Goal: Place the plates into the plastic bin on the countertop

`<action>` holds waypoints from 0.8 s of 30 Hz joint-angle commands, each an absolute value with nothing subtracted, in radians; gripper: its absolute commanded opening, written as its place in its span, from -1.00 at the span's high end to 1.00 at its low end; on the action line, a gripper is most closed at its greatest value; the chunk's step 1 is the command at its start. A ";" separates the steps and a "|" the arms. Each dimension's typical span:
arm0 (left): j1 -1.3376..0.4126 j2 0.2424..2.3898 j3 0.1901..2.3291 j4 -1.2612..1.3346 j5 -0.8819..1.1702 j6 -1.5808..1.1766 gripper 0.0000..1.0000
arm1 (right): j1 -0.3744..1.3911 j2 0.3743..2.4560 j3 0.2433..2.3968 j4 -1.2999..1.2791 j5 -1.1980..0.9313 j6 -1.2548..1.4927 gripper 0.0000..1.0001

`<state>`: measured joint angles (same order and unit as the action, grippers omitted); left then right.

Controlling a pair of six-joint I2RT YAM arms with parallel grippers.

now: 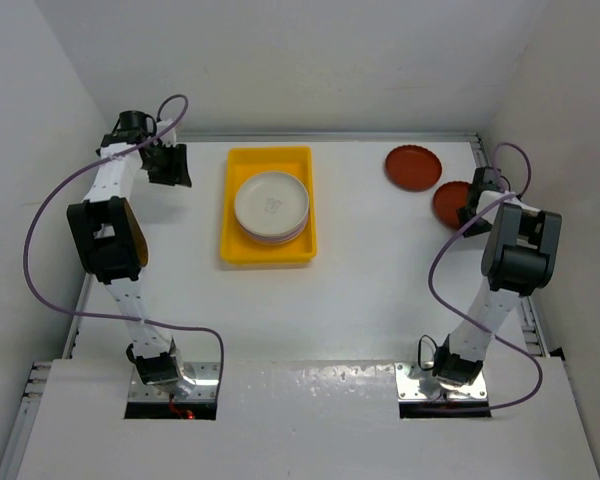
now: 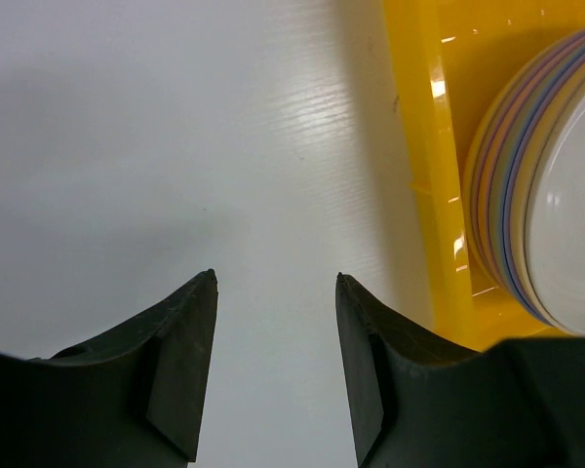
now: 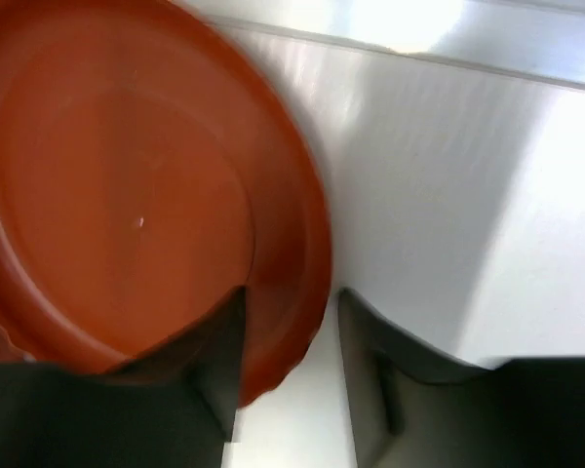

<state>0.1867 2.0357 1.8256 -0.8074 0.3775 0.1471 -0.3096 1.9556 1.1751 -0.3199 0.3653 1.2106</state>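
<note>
Left gripper idle, right gripper on a red-brown plate

My left gripper point(image 2: 276, 278) is about half open with nothing in it, hanging over bare countertop point(image 1: 370, 290) just left of the yellow bin point(image 1: 270, 257). The bin already has a stack of plates point(image 1: 271, 203) in it, a cream one on top and striped-looking pastel edges underneath. My right gripper point(image 3: 291, 292) is at the far right, straddling the rim of a dark red-brown plate point(image 3: 127, 195), with one finger point(image 3: 219, 370) over the inside and the other outside. Honestly can't tell if it's actually pinching. A second red-brown plate point(image 1: 413, 167) lies just behind, on the countertop.
</note>
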 commanded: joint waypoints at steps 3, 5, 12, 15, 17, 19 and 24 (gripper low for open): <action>0.209 2.040 1.891 -0.804 0.365 0.150 -0.09 | -0.296 1.956 1.175 -0.310 0.354 1.250 0.76; 0.218 2.040 1.891 -0.804 0.365 0.150 -0.09 | -0.290 1.938 1.166 -0.311 0.394 1.230 1.00; 0.227 2.029 1.881 -0.804 0.354 0.160 -0.09 | -0.204 1.698 1.046 -0.334 0.620 1.330 1.00; 0.227 2.020 1.871 -0.804 0.354 0.169 -0.09 | -0.155 1.504 0.956 -0.312 0.701 1.358 1.00; 0.227 2.020 1.862 -0.804 0.354 0.169 -0.09 | -0.092 1.392 0.925 -0.270 0.721 1.298 1.00; 0.236 2.020 1.862 -0.804 0.364 0.169 -0.09 | -0.008 1.333 0.891 -0.186 0.710 1.200 1.00; 0.245 2.031 1.871 -0.804 0.364 0.160 -0.09 | 0.205 1.394 1.018 -0.064 0.469 0.954 1.00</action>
<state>0.2230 2.0407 1.8557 -0.8074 0.3542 0.1570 0.1177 1.3312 0.9268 -0.1871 0.6243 1.1252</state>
